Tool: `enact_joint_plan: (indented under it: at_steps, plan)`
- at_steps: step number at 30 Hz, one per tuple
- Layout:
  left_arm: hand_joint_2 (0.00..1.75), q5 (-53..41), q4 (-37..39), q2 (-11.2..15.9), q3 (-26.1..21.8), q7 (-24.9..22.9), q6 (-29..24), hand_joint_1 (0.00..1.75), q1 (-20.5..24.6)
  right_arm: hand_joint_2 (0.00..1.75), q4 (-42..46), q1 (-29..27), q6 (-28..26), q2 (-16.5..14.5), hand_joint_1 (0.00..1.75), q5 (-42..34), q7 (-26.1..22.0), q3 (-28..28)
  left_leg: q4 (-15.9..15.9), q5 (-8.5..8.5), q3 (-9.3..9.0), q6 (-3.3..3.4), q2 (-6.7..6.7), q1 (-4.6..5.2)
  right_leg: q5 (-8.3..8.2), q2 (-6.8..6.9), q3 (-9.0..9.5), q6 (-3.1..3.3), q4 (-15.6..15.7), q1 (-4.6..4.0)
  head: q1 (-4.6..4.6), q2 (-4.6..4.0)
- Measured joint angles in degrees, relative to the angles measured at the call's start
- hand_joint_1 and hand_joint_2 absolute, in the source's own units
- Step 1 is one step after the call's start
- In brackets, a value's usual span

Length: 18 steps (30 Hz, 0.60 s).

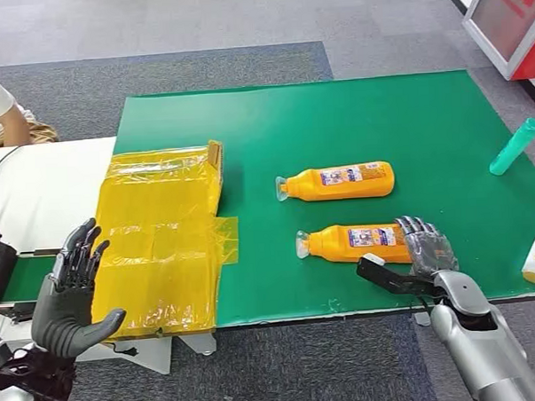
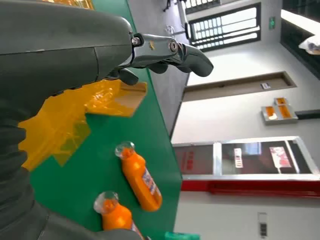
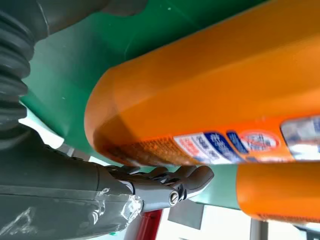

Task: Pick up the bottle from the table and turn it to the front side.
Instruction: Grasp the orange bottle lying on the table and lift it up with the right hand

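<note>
our right hand (image 1: 424, 247) cups the near bottle's (image 1: 350, 241) base end, fingers (image 1: 413, 228) spread, grip unclear; it lies crosswise, cap toward our idle, open left hand (image 1: 71, 293).

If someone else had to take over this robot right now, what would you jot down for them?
Right hand: at the base end of the near orange bottle, fingers over it, thumb on the near side; whether it grips yet is unclear.
Left hand: open, raised over the yellow package, holding nothing.
Things: both orange bottles lie on their sides on the green mat, caps pointing to the robot's left; the far bottle is untouched.
Done: reach to the near bottle.
Left: close the grip, lift the bottle, turn it to its front side.
</note>
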State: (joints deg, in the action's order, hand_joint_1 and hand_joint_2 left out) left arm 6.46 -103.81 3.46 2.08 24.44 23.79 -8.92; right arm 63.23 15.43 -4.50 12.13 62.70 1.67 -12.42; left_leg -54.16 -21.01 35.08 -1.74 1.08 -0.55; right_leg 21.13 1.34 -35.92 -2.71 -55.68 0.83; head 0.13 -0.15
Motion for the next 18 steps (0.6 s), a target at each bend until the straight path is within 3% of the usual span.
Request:
enact_joint_plan:
  at_steps: [11,18]
  plan:
    - [1.75,4.51,-0.01,0.09,-1.02,-0.57,4.00,0.00,0.00,1.75,-10.84,9.46,4.35,-1.17,0.00,2.25,-0.11,-3.54,0.00,0.09,-0.20,0.00,0.01,0.00,-0.15,-0.02,0.17,0.09,0.00,0.00,-0.01,0.00]
    - [1.75,5.89,-0.01,0.08,-0.98,-0.54,5.20,0.00,-0.23,1.75,-17.25,14.50,4.18,-2.80,0.00,3.18,0.16,-6.96,0.00,0.24,-0.27,-0.03,0.01,-0.01,-0.28,-0.02,0.23,0.11,0.01,-0.01,-0.01,0.00]
